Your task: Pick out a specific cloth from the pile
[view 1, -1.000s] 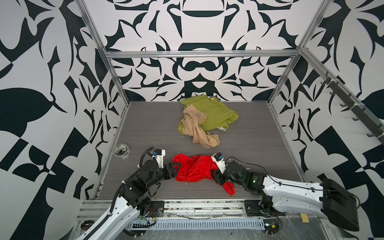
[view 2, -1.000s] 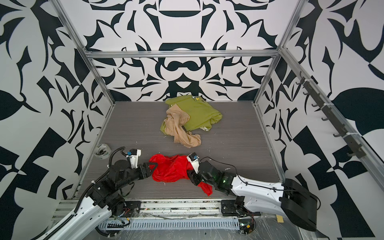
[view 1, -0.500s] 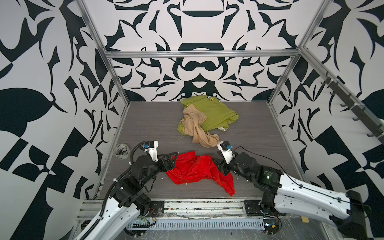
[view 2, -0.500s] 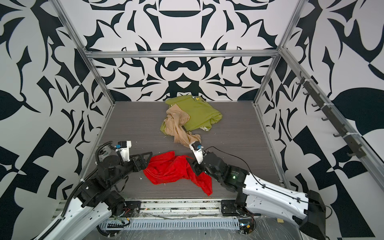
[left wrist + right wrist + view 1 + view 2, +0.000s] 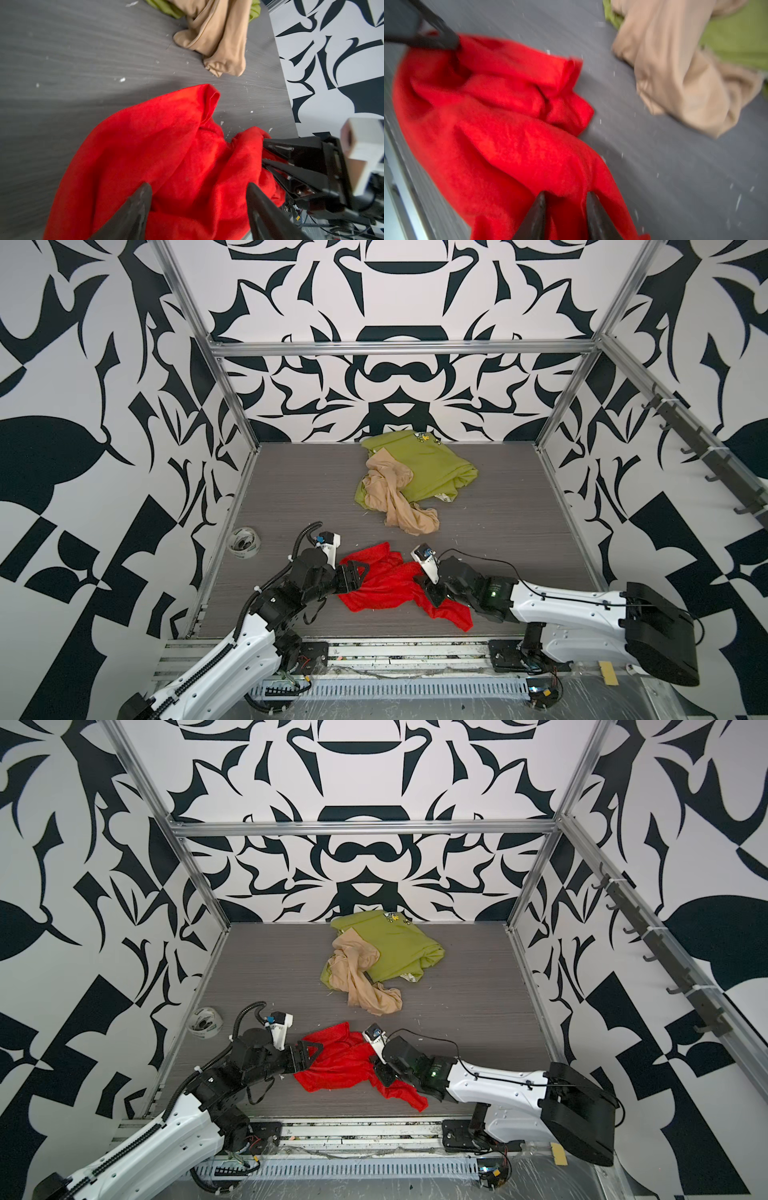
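Observation:
The bright red cloth (image 5: 386, 585) (image 5: 340, 1065) lies crumpled near the table's front edge, apart from the pile. The pile is an olive-green cloth (image 5: 436, 468) with a tan-beige cloth (image 5: 390, 493) draped over it, at the back centre. My left gripper (image 5: 358, 572) (image 5: 198, 186) is open, its jaws wide apart over the red cloth's left part. My right gripper (image 5: 428, 589) (image 5: 566, 194) is on the cloth's right part. Its jaws are drawn close on a raised fold of the red cloth (image 5: 498, 135). A red tail trails past it toward the front.
A roll of tape (image 5: 245, 543) (image 5: 203, 1022) sits by the left wall. Patterned walls with metal posts close in the table on three sides. A metal rail (image 5: 374, 651) runs along the front edge. White specks dot the grey table (image 5: 83, 62).
My right gripper has come toward the front along the red cloth and its jaws have narrowed on a fold. My left gripper has shifted right, onto the cloth's left edge.

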